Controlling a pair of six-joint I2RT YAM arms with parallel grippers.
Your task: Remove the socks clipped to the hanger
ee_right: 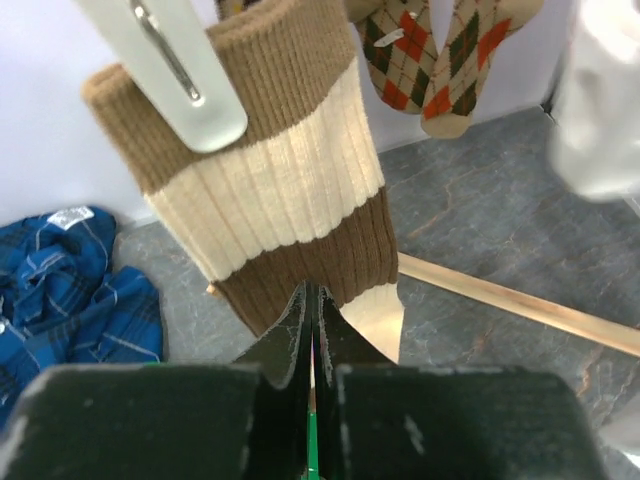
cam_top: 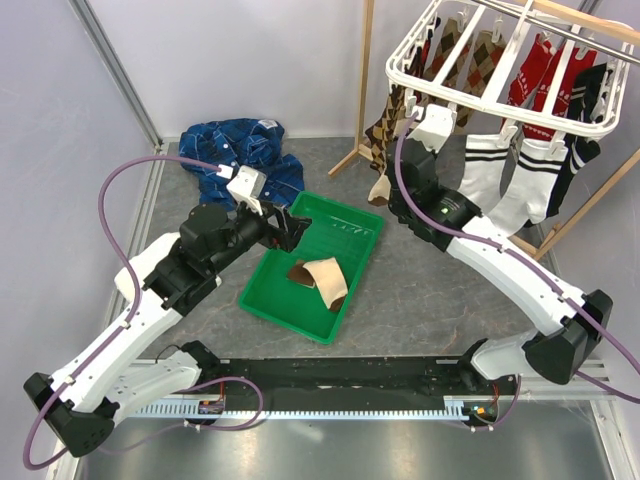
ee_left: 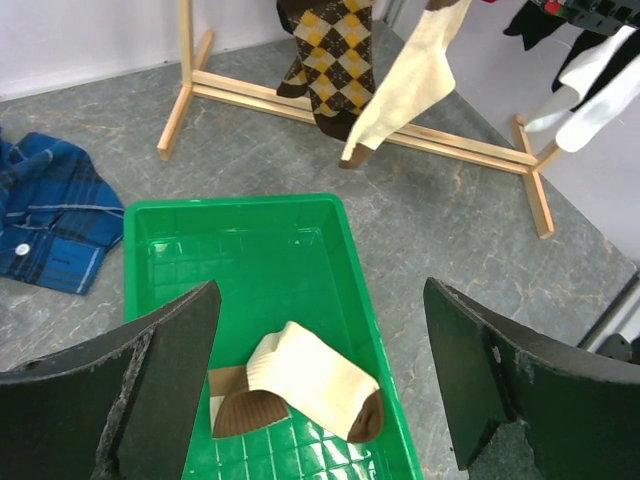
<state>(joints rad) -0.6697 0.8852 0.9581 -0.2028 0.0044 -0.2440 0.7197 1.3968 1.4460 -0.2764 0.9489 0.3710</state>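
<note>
The left pincer (ee_left: 318, 300) hangs over a green tray (ee_left: 240, 205) on the bench (cam_top: 420, 290). Its jaws are spread wide and there is nothing between them. Inside the tray lies a loose tan-and-brown sock (ee_left: 315, 380), folded over on itself. Further left, a blue plaid shirt (cam_top: 235, 145) is crumpled on the bench.

Beyond the tray's far corner, the right pincer (ee_right: 311, 295) is raised to the near left corner of the white grid hanger (cam_top: 500, 100). Its jaws are closed to a hairline, with the tips in front of the lower brown band of a clipped tan-and-brown sock (ee_right: 270, 190). A white clip (ee_right: 170, 60) holds the cuff of that sock, and its cream foot dangles free above the bench.

Just behind it hang brown argyle socks (ee_left: 335, 60). Further right along the hanger are white socks with black stripes (cam_top: 505, 180), red patterned socks (cam_top: 535, 70) and a black sock (cam_top: 585, 140), all clipped. The wooden stand (ee_left: 400, 130) sits beneath and behind them.
</note>
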